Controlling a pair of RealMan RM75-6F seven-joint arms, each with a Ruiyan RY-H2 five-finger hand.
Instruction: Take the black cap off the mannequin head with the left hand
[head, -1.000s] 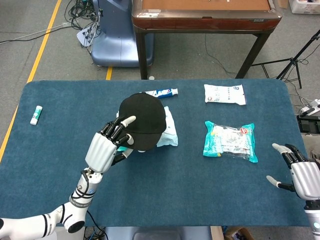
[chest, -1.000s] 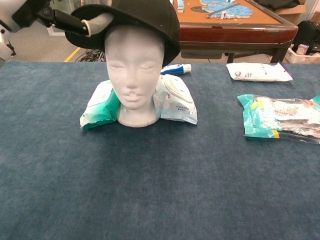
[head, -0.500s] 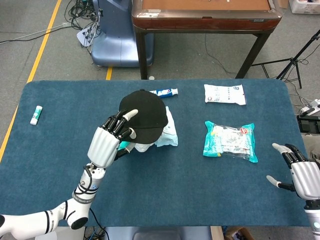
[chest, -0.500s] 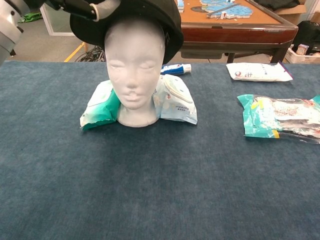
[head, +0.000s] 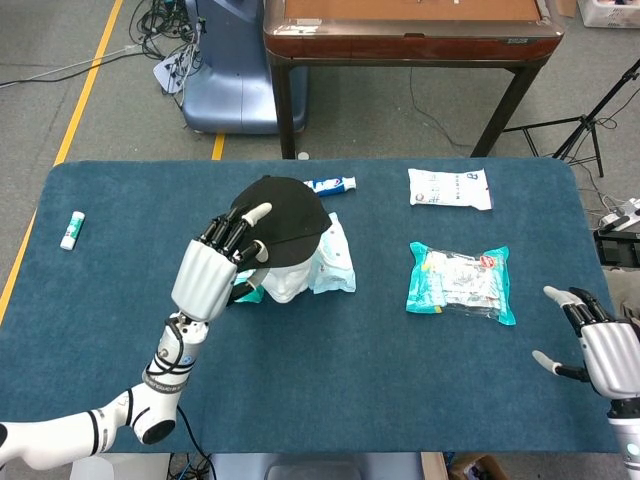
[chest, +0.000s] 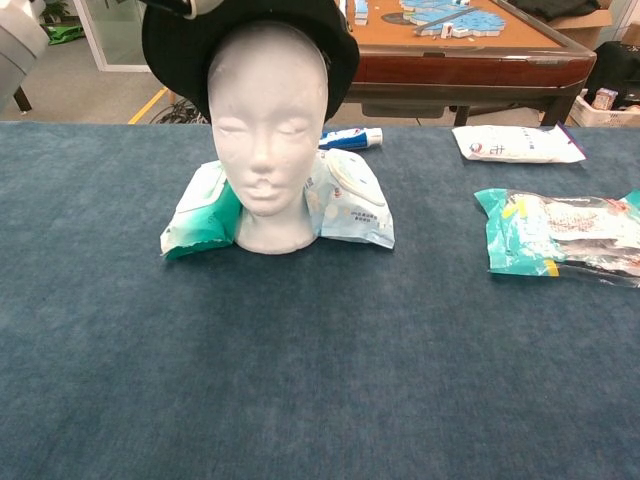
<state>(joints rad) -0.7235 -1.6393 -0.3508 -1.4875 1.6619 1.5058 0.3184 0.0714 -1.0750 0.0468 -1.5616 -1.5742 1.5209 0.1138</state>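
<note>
The black cap (head: 282, 222) is tipped back over the top of the white mannequin head (chest: 268, 130), whose forehead and face now show bare. The cap's underside (chest: 175, 55) frames the head in the chest view. My left hand (head: 212, 270) holds the cap by its brim on the left side, fingers over the top of it. In the chest view only a bit of that hand shows at the upper left edge. My right hand (head: 600, 345) hangs open at the table's right edge, far from the head.
A teal and white wipes pack (chest: 345, 205) lies behind the mannequin's neck. A toothpaste tube (head: 325, 185), a white pouch (head: 450, 188) and a teal snack bag (head: 460, 282) lie to the right. A small white stick (head: 71, 230) lies far left.
My left hand has lifted the cap's brim up and back, baring the mannequin's forehead. The right hand has not moved.
</note>
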